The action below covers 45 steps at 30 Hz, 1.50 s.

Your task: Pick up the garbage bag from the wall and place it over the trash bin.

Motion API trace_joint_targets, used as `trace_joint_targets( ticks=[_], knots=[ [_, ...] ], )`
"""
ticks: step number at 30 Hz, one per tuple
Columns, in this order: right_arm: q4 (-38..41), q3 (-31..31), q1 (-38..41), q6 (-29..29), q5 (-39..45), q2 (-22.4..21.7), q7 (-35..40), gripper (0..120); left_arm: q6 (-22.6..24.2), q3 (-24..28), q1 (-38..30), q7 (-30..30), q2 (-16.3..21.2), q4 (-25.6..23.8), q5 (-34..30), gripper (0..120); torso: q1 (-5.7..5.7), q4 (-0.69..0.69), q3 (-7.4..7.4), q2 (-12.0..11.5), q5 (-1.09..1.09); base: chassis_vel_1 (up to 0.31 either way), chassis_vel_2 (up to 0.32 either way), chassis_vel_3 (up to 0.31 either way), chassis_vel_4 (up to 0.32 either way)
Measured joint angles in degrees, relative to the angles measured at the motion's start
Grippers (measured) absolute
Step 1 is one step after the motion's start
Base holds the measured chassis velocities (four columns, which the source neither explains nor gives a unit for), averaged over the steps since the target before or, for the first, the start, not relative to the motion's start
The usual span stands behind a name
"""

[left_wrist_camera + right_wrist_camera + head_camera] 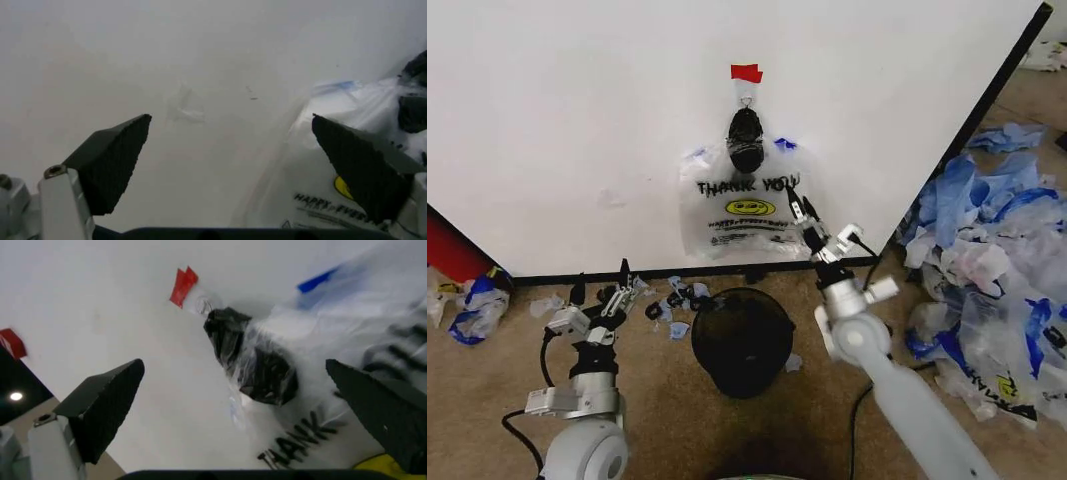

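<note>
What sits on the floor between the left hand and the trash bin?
In the head view, small blue plastic scraps on carpet lie between the left hand and the trash bin.

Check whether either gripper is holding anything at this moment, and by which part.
Nothing is held. The right gripper is open in front of the garbage bag hanging on the wall; the left gripper is open, facing the wall left of the bag.

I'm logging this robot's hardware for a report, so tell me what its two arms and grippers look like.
Both arms are smooth light-grey tubes with rounded joints and silver metal wrist blocks. A thin black cable trails beside each arm. The left gripper and right gripper each carry two black wedge-shaped fingers on silver mounts with a visible screw head; the pads look finely ribbed.
</note>
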Motion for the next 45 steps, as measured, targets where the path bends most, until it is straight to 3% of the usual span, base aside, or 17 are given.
trace_joint_targets(
  ticks=[8,28,45],
  knots=[
    [-4.7,-3.5,6.0,-1.6,1.6,4.3,-0.1,100,-0.2,-0.5,1.2,-0.1,-1.5,-0.6,0.6,95,0.00,-0.01,0.00,0.0,0.00,0.000,0.000,0.000,0.000],
    [-16.1,-4.3,11.5,-2.6,1.8,8.6,-2.3,100,-0.6,0.4,2.4,-0.1,-3.5,-0.9,1.0,95,0.00,0.00,-0.01,0.0,0.01,0.000,0.000,0.000,0.000],
    [-18.2,-3.5,13.7,-3.0,1.3,11.1,-3.0,100,-0.6,1.1,4.7,0.0,-4.2,-1.8,1.1,95,-0.01,-0.01,-0.01,0.0,0.00,0.000,0.000,0.000,0.000]
  ],
)
